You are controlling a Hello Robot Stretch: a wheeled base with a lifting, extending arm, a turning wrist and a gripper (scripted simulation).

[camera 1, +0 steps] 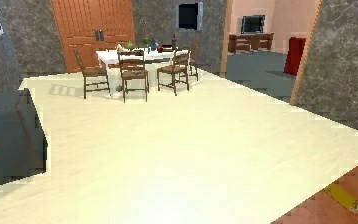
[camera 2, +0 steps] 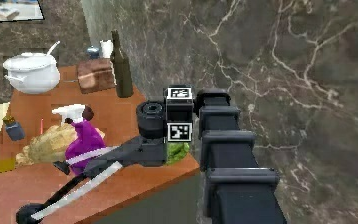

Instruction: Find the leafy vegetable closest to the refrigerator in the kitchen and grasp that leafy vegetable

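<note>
As a marble wall is backing the worktop, a spray bottle at nine o'clock is crowding the gripper, its load impossible to tell.

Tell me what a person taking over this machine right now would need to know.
Gripper: low in front of the brown counter; cannot tell whether it holds anything.
Things: a small green thing, possibly the leafy vegetable, lies by the arm's markers, right of a purple spray bottle.
Done: the robot is at the counter with the arm extended.
Left: confirm the green thing is the target, grasp it and lift it.
</note>
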